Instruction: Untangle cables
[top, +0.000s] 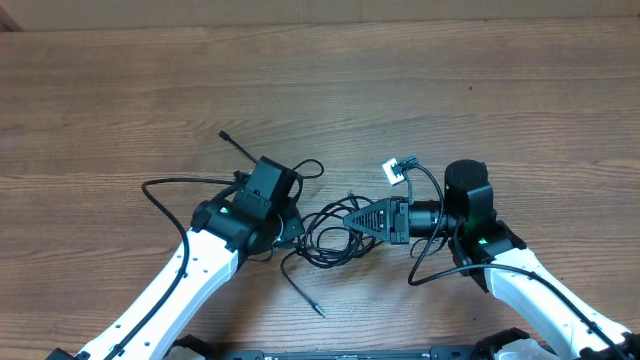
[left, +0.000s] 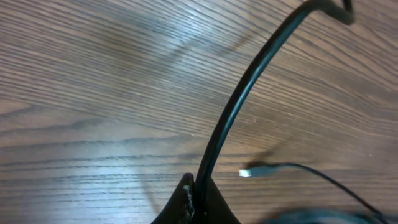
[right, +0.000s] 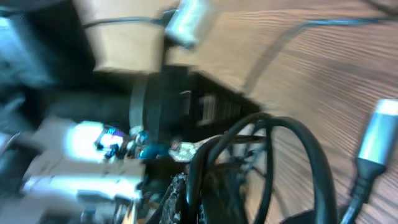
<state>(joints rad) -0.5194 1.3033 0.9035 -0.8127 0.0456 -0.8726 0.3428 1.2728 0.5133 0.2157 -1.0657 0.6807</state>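
**Cables (top: 330, 238) knotted up mid-table between your two grippers, and the left one has a cord**

Your left gripper (top: 272, 190) is clamped on one black cord (left: 239, 99). In the left wrist view it's pinched between the fingertips (left: 186, 200) at the near edge and arcs up to the far right. A small silvery plug (left: 247, 173) lies on the table (left: 93, 93) just right of it. Your right gripper (top: 352, 222) points left with its tip right in the knot. The right wrist view is blurry, but those jaws are clenched. Loose ends stick out of the pile: one thin plug end (top: 226, 135) on the far side of the left gripper and another bare end (top: 320, 312) toward the near edge.
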